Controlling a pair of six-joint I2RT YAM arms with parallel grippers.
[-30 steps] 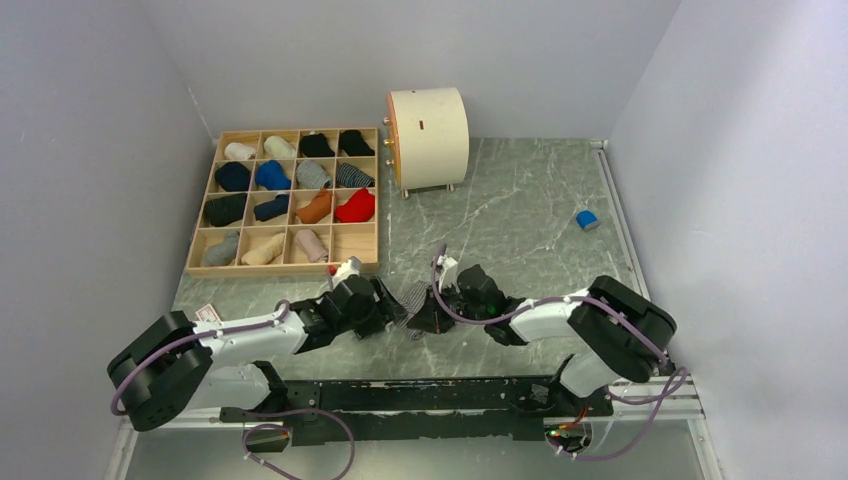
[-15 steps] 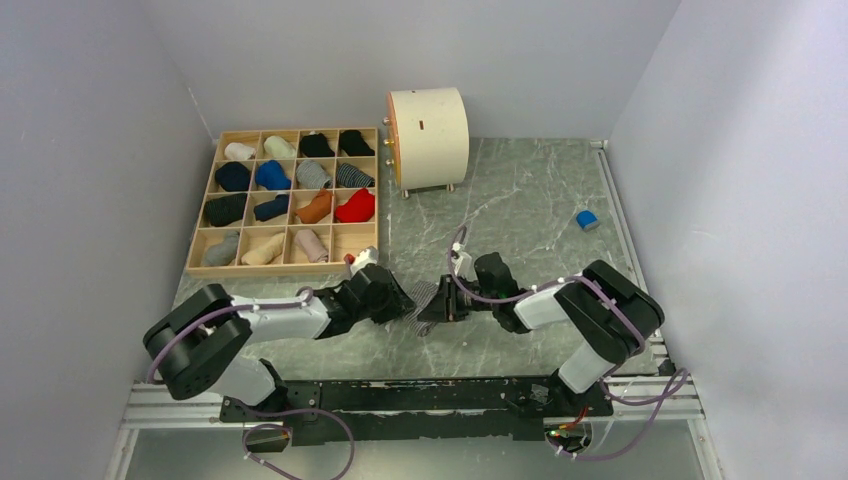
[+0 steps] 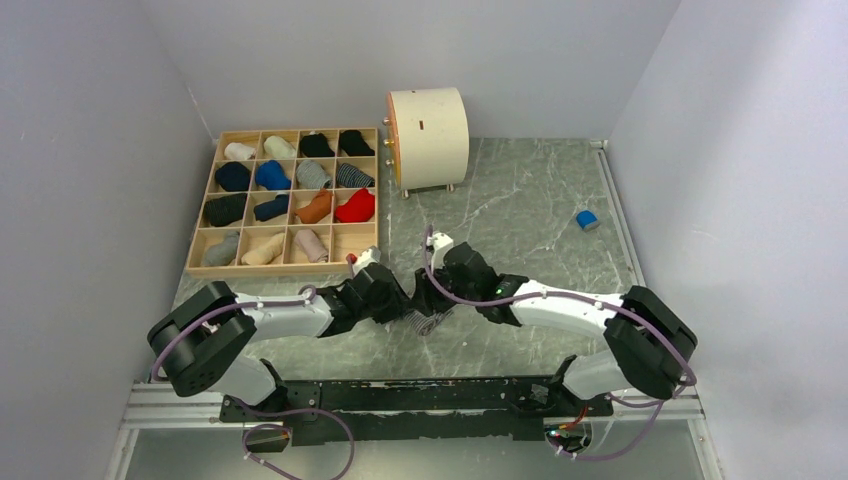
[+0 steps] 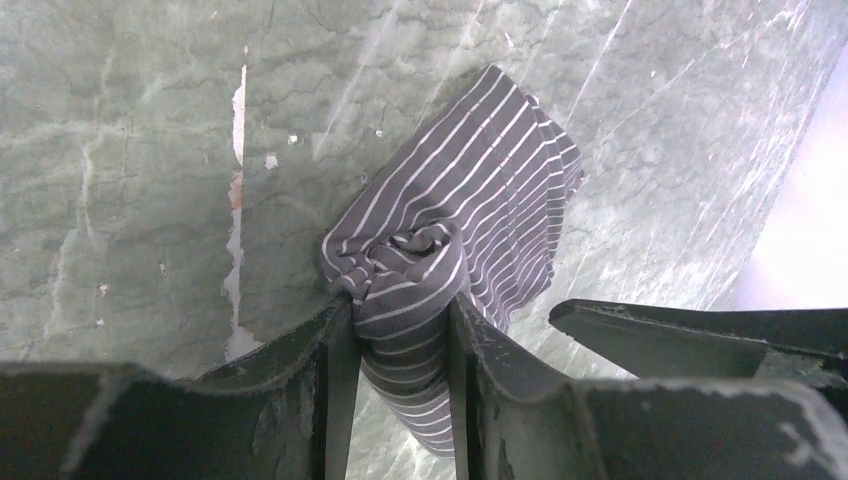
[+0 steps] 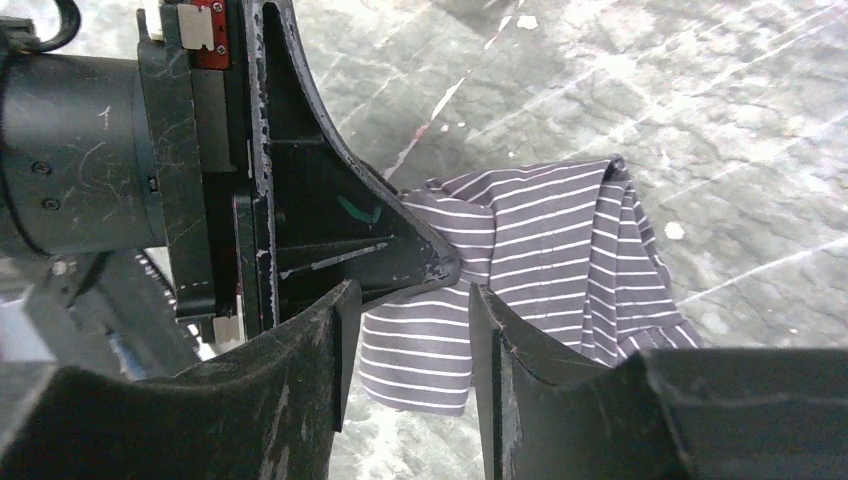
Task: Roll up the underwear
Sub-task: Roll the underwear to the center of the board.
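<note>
The grey underwear with fine white stripes lies on the marble table between my two grippers. In the left wrist view one end of it is wound into a tight roll, and my left gripper is shut on that roll. My left gripper meets my right gripper nose to nose. In the right wrist view my right gripper is open, its fingers either side of a loose flap of the cloth. No pale pink-beige garment lies loose on the table.
A wooden compartment tray with several rolled cloths stands at the back left. A cream drum stands at the back centre. A small blue block lies at the right. Grey walls close in on both sides.
My right gripper has risen and moved forward, up against the left gripper. My left gripper has moved slightly right, and the striped cloth is now bunched between them.
</note>
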